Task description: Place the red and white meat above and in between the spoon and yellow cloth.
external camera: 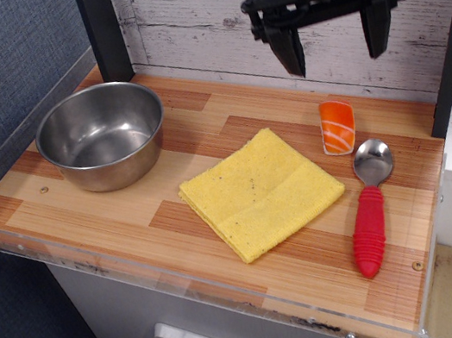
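observation.image: we see a wooden table (112,215) from above and in front, with a plank wall behind it.
Gripper (333,43): we find it raised high over the table's far right side, its two black fingers (287,46) spread wide and holding nothing.
Red and white meat (338,126): we note it lying on the wood well below the fingertips, under the gap between them, touching neither.
Placement: the meat sits just beyond the bowl of the spoon (370,210) and just right of the far corner of the yellow cloth (258,192).
Metal bowl (102,135): at the far left, well apart.
Writing: we can read no labels or brands anywhere.
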